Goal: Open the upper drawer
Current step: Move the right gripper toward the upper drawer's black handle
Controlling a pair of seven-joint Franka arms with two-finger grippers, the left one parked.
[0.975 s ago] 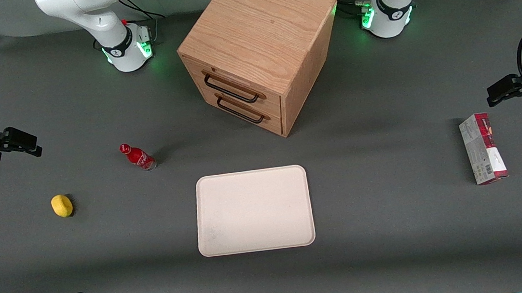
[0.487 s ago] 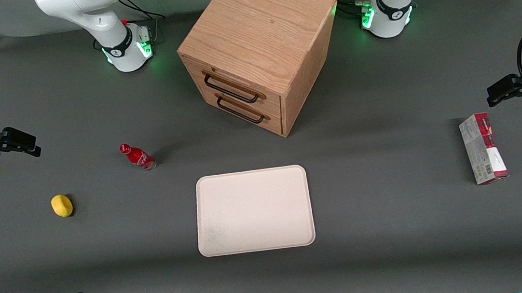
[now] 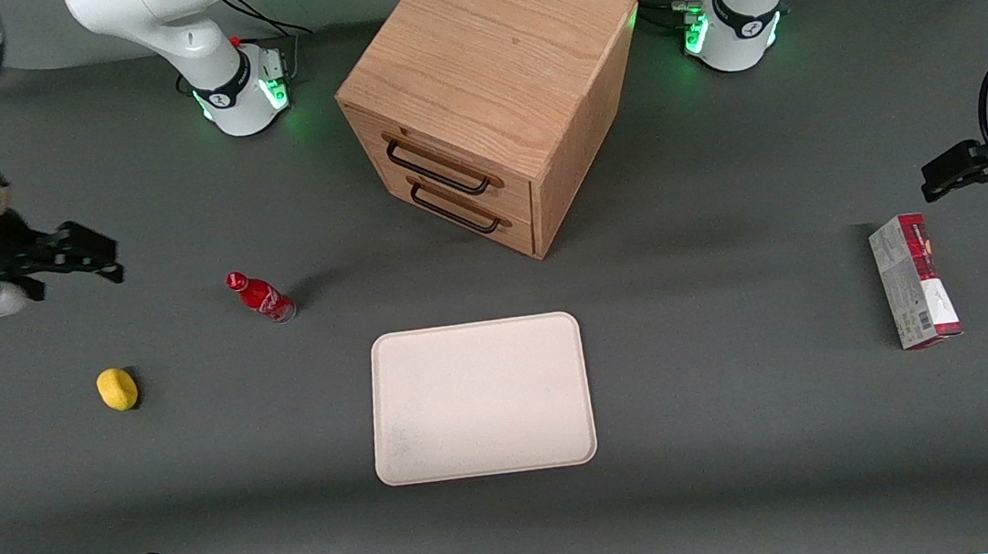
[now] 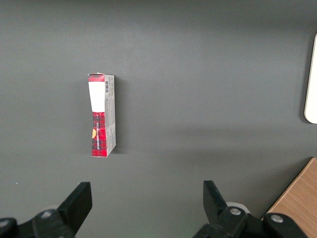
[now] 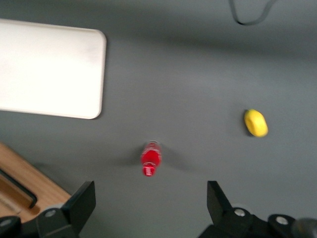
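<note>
The wooden cabinet (image 3: 493, 93) stands at the middle back of the table. Its upper drawer (image 3: 446, 167) is closed, with a thin black bar handle (image 3: 437, 171); the bottom drawer (image 3: 460, 212) sits under it. My right gripper (image 3: 93, 259) is open and empty, above the table toward the working arm's end, well away from the cabinet. In the right wrist view the gripper (image 5: 148, 203) has its jaws wide apart over bare table, with a corner of the cabinet (image 5: 25, 183) at the edge.
A red bottle (image 3: 261, 297) stands between my gripper and the cabinet, also in the wrist view (image 5: 150, 158). A yellow lemon (image 3: 116, 389) lies nearer the camera. A beige tray (image 3: 480, 398) lies in front of the cabinet. A red-and-white box (image 3: 913, 281) lies toward the parked arm's end.
My right gripper has moved toward the cabinet and the wrist has turned; more of the arm shows now. The drawers, bottle, lemon and tray have not moved.
</note>
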